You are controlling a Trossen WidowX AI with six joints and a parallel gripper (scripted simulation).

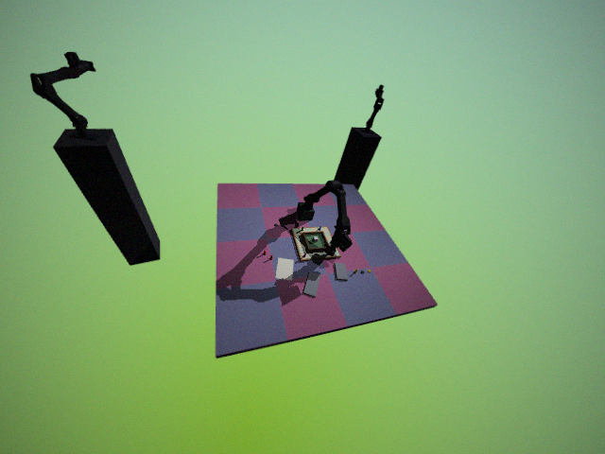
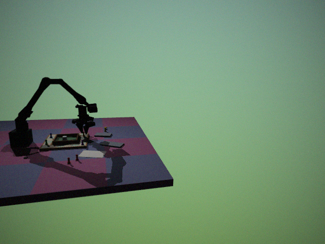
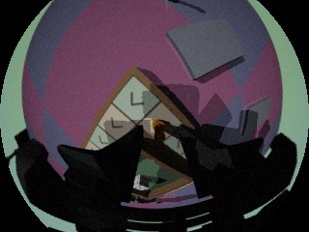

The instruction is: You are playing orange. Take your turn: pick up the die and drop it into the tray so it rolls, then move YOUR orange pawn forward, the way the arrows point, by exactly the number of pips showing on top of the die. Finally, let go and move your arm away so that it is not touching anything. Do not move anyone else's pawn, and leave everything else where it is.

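The orange pawn (image 3: 157, 127) stands on a corner area of the board (image 3: 136, 92) (image 2: 47, 147). My gripper (image 3: 161, 128) (image 2: 83, 132) is partly open just above that corner, with the pawn showing between its fingertips. The fingers do not appear closed on it. The white die (image 3: 140, 182) (image 2: 64, 137) (image 1: 315, 238) lies in the green-floored tray (image 2: 65, 143) in the middle of the board. Its top pips are too unclear to count. The arm hides part of this corner in the top view.
A blue pawn (image 2: 51, 135), a dark green pawn (image 2: 46, 142) and a purple pawn (image 2: 82, 142) stand on the board. Two red pawns (image 2: 68, 160) (image 2: 76, 157), a white sheet (image 1: 284, 269), two grey slabs (image 1: 340, 271) (image 1: 311, 285) and small yellow pieces (image 1: 369, 270) are around it.
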